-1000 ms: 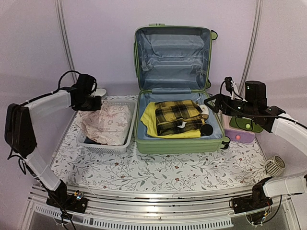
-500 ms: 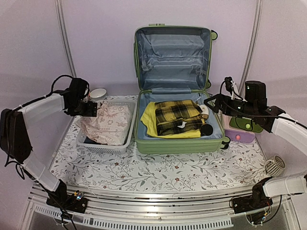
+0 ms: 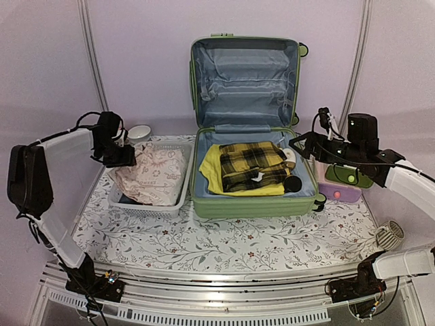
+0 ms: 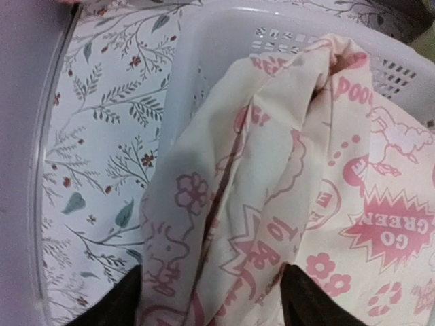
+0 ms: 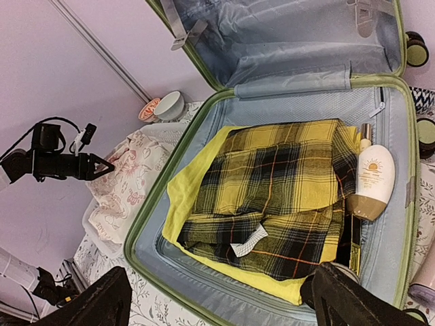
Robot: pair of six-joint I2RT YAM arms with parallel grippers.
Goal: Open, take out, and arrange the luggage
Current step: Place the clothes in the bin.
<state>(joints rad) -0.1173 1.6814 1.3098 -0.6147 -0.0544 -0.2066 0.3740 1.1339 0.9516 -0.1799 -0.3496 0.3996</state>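
Left end effector (image 3: 130, 157) is partly open, empty, over the basket's (image 3: 146, 208) printed cloth (image 3: 156, 173); luggage (image 3: 251, 206) holds plaid garment (image 3: 253, 165)

Smooth hard-shell luggage (image 3: 251, 206), fabric-lined; perforated plastic basket (image 3: 146, 209); soft plaid cloth (image 3: 251, 166)

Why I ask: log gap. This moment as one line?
luggage open, plaid shirt inside | printed cloth in white basket | left pincer open, at cloth | right pincer open, by luggage
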